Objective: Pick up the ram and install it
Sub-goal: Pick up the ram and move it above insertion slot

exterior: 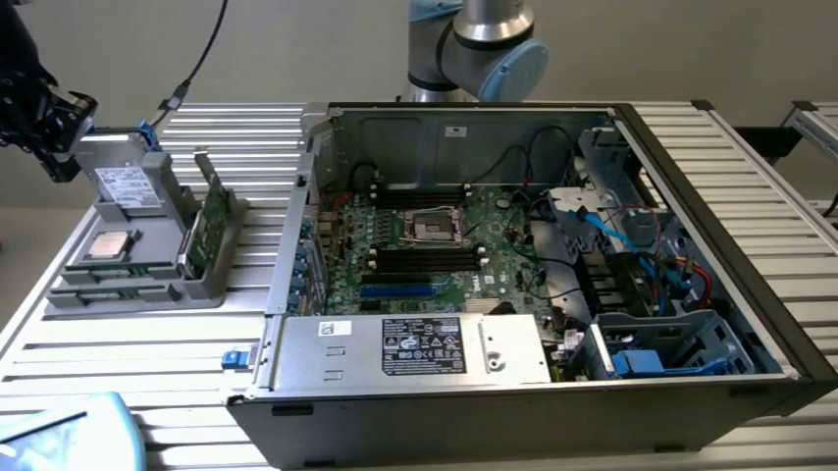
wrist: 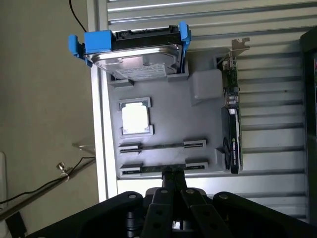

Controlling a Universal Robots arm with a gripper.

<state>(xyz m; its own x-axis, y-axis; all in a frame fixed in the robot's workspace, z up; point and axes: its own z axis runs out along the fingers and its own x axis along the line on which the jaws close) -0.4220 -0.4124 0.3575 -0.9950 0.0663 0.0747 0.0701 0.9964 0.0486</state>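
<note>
Two ram sticks stand on edge in holders at the near end of a grey tray (exterior: 196,287): one ram stick (wrist: 162,146) and a second ram stick (wrist: 148,168) beside it, the pair seen as thin green strips (exterior: 116,279) in the exterior view. My gripper (exterior: 62,169) hangs high over the tray's far end at the exterior view's left. In the wrist view my gripper (wrist: 171,174) has its black fingers pressed together at the tips, holding nothing, and their tips overlap the second stick.
The tray also carries a hard drive in blue brackets (wrist: 136,52), a square silver processor (wrist: 134,118) and an upright expansion card (wrist: 232,124). The open computer case (exterior: 524,392) fills the exterior view's right, with the motherboard's black memory slots (exterior: 426,257) inside.
</note>
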